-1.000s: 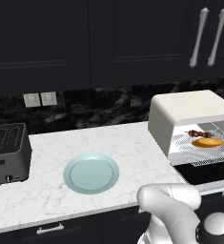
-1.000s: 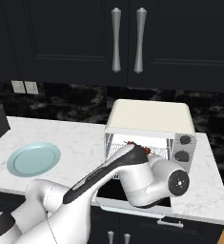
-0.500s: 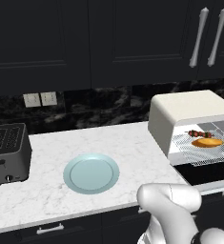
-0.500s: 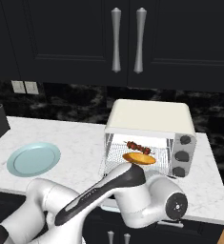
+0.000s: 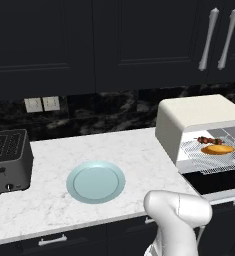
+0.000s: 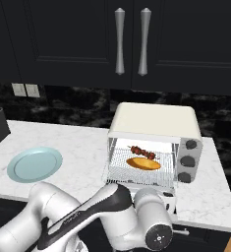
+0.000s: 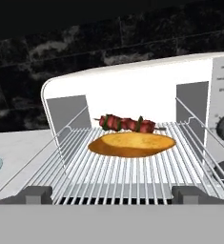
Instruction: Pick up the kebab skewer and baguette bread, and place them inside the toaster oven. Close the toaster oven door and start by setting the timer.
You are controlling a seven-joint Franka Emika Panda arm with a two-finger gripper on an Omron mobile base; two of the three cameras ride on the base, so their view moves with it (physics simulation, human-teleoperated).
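While the toaster oven door (image 5: 216, 181) hangs open, the baguette bread (image 7: 131, 144) lies on the wire rack (image 7: 132, 174) inside the toaster oven (image 6: 154, 120), the kebab skewer (image 7: 127, 124) just behind it; the gripper's opening cannot be told.

both base views look forward and down across the white marble worktop (image 5: 114, 150), sharing the boxy cream-white toaster oven (image 6: 154, 120) near its right edge; the hand view faces the oven's wire rack (image 7: 132, 171) from close, level.
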